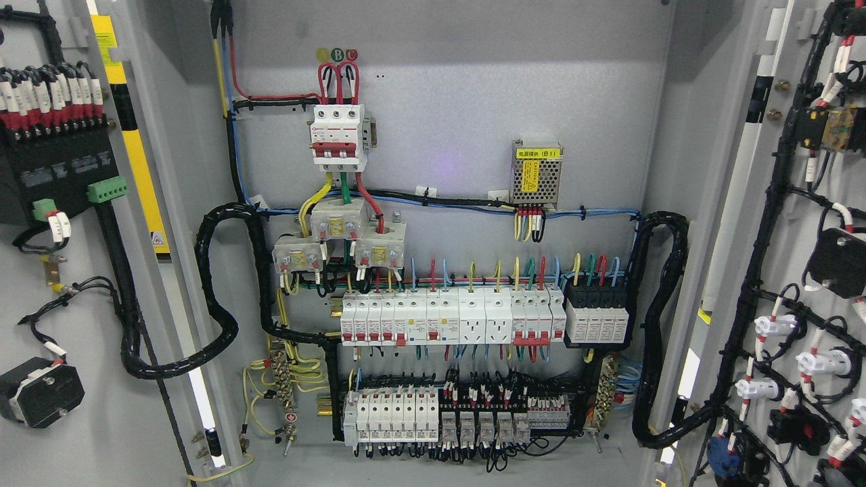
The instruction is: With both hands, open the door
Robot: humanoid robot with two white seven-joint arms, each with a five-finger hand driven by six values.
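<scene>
With both cabinet doors, the left door (74, 284) and right door (798, 270), swung wide off the breaker panel (440, 318), I see neither hand, so grip state is unknowable; I'd avoid snagging door wiring.

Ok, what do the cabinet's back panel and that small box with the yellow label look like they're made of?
Back panel: probably sheet metal painted matte light grey, judging by its flat, even surface. Small box: apparently perforated bare metal, silvery with a grid of holes; its yellow label looks like a printed sticker.
</scene>
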